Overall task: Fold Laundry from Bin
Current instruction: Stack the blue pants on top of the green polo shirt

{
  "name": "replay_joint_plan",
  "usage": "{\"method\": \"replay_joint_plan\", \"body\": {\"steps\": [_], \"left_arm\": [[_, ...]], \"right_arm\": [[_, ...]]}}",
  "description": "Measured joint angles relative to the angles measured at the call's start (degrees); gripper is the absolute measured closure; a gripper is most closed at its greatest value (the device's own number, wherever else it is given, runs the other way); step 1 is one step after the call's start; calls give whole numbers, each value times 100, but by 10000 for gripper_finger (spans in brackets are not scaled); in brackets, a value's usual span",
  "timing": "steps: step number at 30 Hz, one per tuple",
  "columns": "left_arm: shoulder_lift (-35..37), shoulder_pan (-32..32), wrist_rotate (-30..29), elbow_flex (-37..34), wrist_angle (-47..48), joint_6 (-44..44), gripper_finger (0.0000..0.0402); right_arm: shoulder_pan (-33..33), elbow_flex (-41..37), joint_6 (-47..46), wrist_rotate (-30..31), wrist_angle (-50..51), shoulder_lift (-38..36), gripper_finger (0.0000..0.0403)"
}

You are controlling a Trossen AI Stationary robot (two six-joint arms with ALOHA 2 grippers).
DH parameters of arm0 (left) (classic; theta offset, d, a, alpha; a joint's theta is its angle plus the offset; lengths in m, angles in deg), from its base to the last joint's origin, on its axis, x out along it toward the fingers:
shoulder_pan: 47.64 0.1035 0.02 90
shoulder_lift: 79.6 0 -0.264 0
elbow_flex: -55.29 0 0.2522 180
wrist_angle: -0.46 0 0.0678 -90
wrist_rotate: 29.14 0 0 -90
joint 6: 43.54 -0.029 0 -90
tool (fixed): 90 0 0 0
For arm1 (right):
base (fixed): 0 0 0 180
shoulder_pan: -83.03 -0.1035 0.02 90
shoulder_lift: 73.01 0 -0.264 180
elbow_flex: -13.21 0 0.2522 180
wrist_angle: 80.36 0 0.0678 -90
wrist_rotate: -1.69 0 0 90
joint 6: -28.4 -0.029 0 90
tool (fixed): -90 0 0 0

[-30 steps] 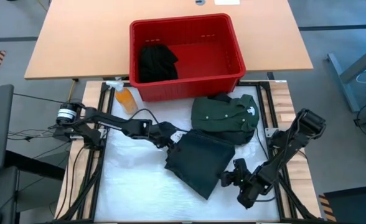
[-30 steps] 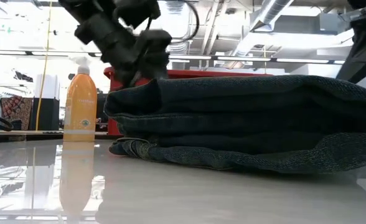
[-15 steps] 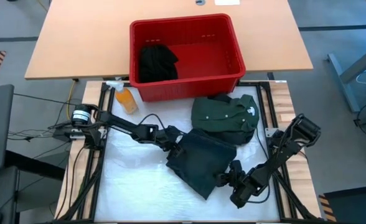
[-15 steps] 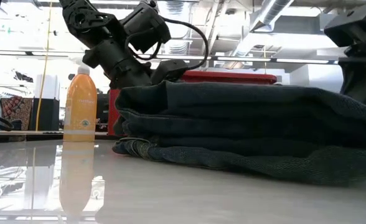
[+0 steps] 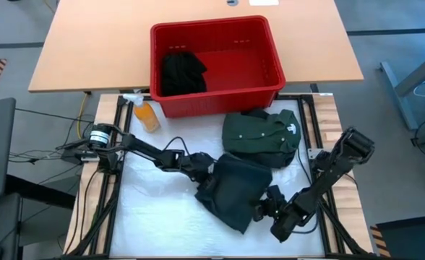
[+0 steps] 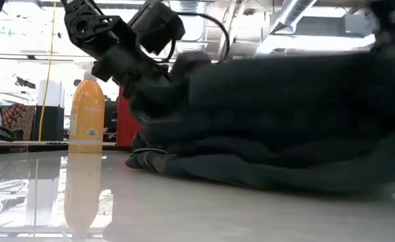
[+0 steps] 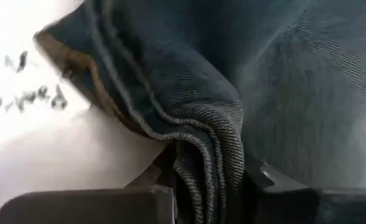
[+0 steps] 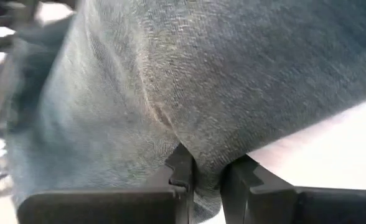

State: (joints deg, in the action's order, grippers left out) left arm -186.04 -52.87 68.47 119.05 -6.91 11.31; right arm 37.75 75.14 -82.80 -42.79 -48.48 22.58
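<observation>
Both end effectors, left and right, pinched a folded dark denim garment on the white-covered table beneath ceiling pipes.

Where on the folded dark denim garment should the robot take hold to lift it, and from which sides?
Probably at its two opposite edges. The folded dark denim garment lies flat in stacked layers, so only the edges give a bite. The left gripper comes in from the left and the right gripper from the near right corner; each is already shut on a pinch of cloth there.
</observation>
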Motion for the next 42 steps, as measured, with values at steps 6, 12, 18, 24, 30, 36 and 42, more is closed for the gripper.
{"method": "replay_joint_plan", "body": {"steps": [6,12,18,24,30,36,42], "left_arm": [[295,-150,412,309,-359,-172,340],[948,-282,-325,488,-405,-632,340],[1522,-212,-1669,553,-475,-970,340],[1454,260,-2098,830,-499,-1132,340],[884,841,-1831,1430,-484,-1261,340],[-104,1320,-1345,2399,193,-1161,340],[-931,1381,-1291,3295,1087,-1062,340]], "right_arm": [[73,458,1708,216,385,-884,335],[348,1090,3025,231,1424,-1754,335],[942,1581,3927,75,2736,-2718,335],[2052,1627,4646,-569,3792,-3569,335],[3092,1627,4727,-1030,5333,-4023,335],[3706,1584,4731,-1321,6172,-4043,335],[4427,609,5057,-1855,6099,-4058,335]]}}
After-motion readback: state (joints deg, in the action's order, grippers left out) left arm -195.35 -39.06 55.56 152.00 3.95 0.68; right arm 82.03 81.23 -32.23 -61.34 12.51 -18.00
